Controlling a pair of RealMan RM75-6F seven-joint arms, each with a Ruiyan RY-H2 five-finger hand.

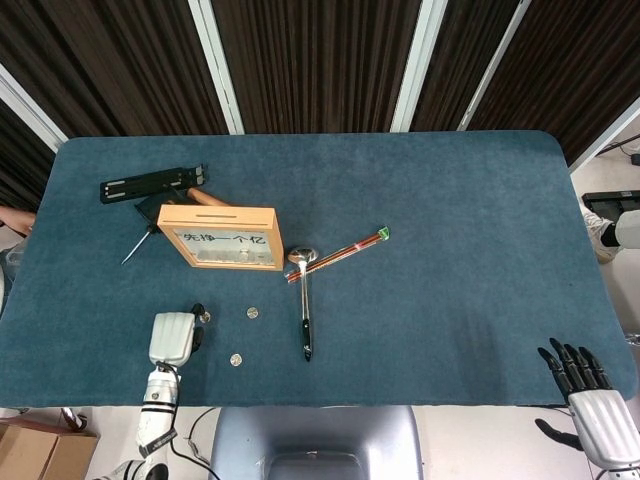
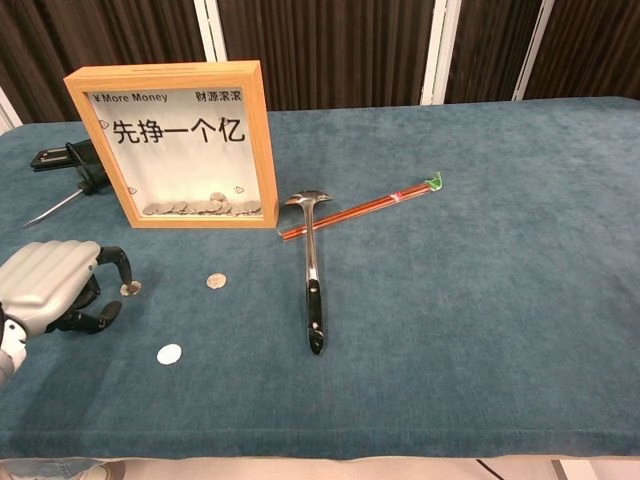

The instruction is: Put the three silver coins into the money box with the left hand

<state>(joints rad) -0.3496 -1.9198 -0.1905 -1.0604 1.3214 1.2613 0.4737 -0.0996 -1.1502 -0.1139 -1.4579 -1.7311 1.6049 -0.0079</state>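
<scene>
The wooden money box (image 1: pixel 225 238) (image 2: pixel 172 145) stands upright at the left, with several coins visible behind its glass. Three silver coins lie on the blue cloth in front of it: a left one (image 1: pixel 205 316) (image 2: pixel 131 289), a middle one (image 1: pixel 252 313) (image 2: pixel 216 281) and a near one (image 1: pixel 236 359) (image 2: pixel 169 353). My left hand (image 1: pixel 173 338) (image 2: pixel 55 285) hovers low over the cloth with its fingers arched down, one fingertip right beside the left coin; it holds nothing. My right hand (image 1: pixel 590 395) stays off the table's front right corner, fingers spread.
A metal spoon (image 1: pixel 304 310) (image 2: pixel 313 285) lies right of the coins, its bowl crossing a pair of red chopsticks (image 1: pixel 340 253) (image 2: pixel 365 208). Behind the box are a black stand (image 1: pixel 150 185) and a screwdriver (image 1: pixel 138 243) (image 2: pixel 58 207).
</scene>
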